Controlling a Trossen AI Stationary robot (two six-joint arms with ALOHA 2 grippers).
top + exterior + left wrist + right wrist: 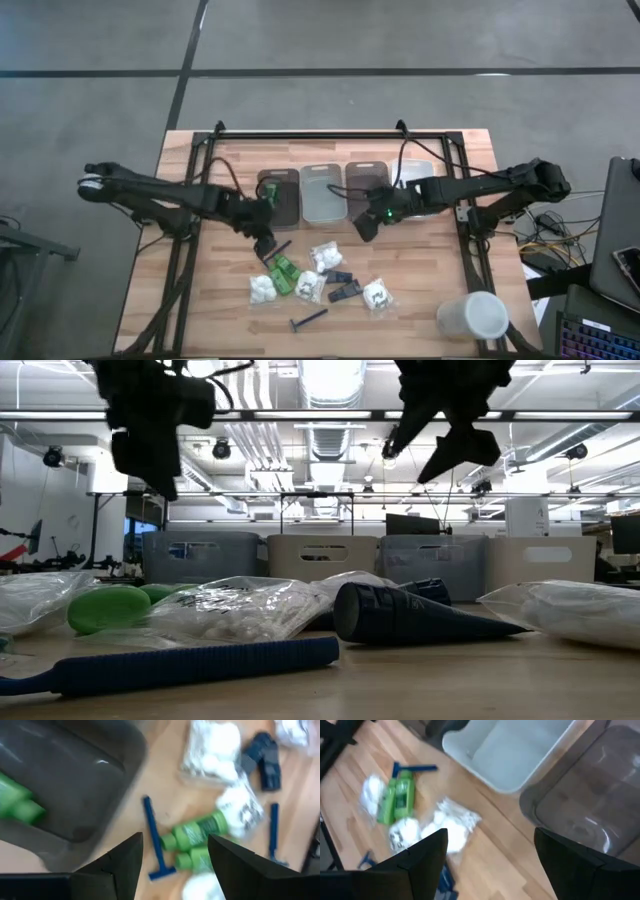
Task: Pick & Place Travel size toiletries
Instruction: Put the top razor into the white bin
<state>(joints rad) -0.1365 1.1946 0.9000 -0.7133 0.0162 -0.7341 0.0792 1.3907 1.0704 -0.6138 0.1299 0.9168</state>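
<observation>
The toiletries lie loose on the table's near middle: two green bottles (pixel 283 272) side by side, packets of white puffs (pixel 325 257), dark navy squeeze tubes and two blue razors (pixel 308 320). My left gripper (pixel 262 238) (pixel 175 865) hangs open above the table between the leftmost dark bin (pixel 278 195) and the green bottles (pixel 197 832). A green bottle (pixel 15 802) lies inside that bin. My right gripper (pixel 365 226) (pixel 490 865) hangs open just near of the bins, above bare table beside a puff packet (pixel 452 825).
Four bins stand in a row at the far side: dark, white (pixel 322 192), dark (pixel 365 180) and clear (pixel 418 172). A large white cup (pixel 472 315) lies at the near right corner. A black frame rail (pixel 330 135) runs along the far edge.
</observation>
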